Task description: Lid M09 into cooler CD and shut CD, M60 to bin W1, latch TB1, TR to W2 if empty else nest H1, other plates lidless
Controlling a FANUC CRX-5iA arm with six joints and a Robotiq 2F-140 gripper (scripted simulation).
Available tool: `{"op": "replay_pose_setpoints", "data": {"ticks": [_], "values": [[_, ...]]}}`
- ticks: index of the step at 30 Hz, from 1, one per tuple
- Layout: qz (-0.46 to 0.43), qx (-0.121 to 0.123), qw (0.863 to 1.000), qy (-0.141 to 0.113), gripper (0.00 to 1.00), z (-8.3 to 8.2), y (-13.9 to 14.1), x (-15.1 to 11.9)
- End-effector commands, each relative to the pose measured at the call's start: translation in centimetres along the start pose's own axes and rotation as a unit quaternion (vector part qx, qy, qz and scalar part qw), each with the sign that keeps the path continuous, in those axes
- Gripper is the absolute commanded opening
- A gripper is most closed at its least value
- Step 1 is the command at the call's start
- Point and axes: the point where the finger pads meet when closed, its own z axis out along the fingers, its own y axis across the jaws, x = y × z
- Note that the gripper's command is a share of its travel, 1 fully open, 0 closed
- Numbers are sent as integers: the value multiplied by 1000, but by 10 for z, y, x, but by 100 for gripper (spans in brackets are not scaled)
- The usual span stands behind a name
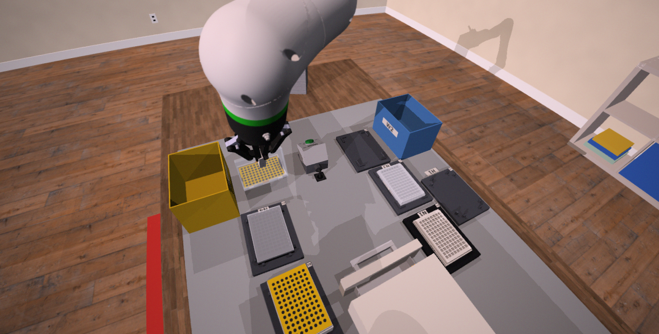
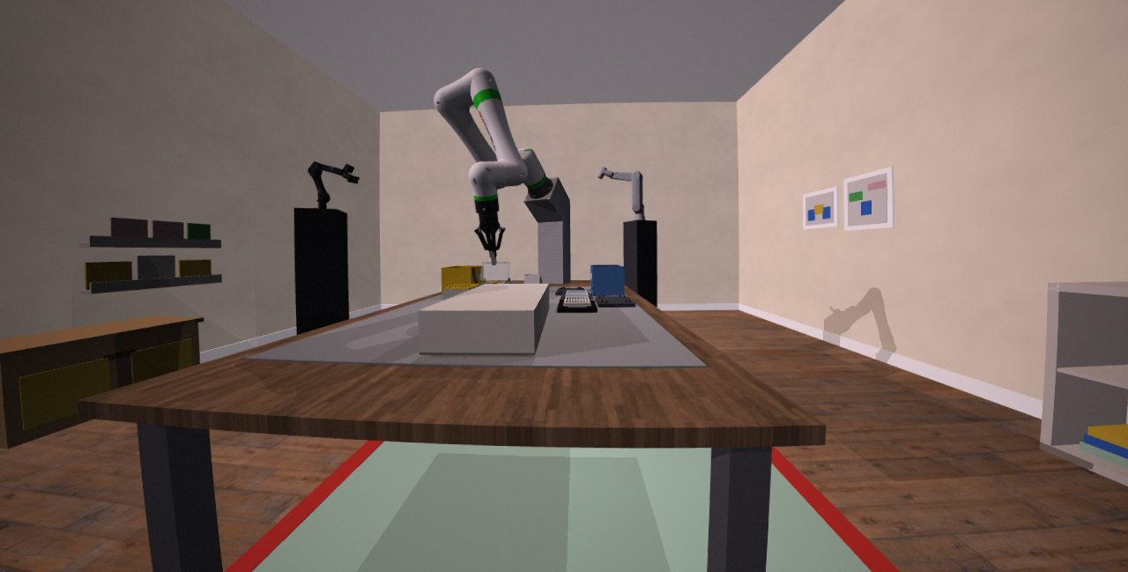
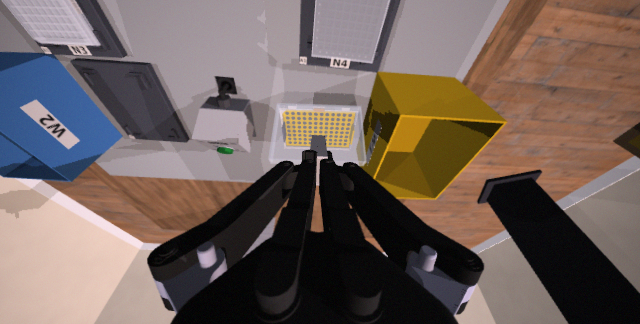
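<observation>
- Near the desk's far-left corner, tip box TB1 (image 1: 261, 171) stands between yellow bin W1 (image 1: 201, 185) and DONE (image 1: 309, 141).
- Pincer (image 3: 316, 156) fully shut, empty, poised above the box.
- Lid likely light, stiff; press front edge, no grasp needed.

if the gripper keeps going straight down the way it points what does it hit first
Most likely the tip box TB1. The shut, empty gripper points straight down over the front part of its clear lid, away from the arm, between the yellow bin W1 and the DONE key's box. Its height above the lid is hard to judge.
</observation>
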Motion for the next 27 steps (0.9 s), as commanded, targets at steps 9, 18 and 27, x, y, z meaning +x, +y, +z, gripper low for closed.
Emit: {"op": "replay_pose_setpoints", "data": {"ticks": [9, 18, 27], "values": [[0, 0, 1000, 0, 0, 5, 0, -15], [0, 0, 1000, 0, 0, 7, 0, -24], [0, 0, 1000, 0, 0, 9, 0, -30]]}}
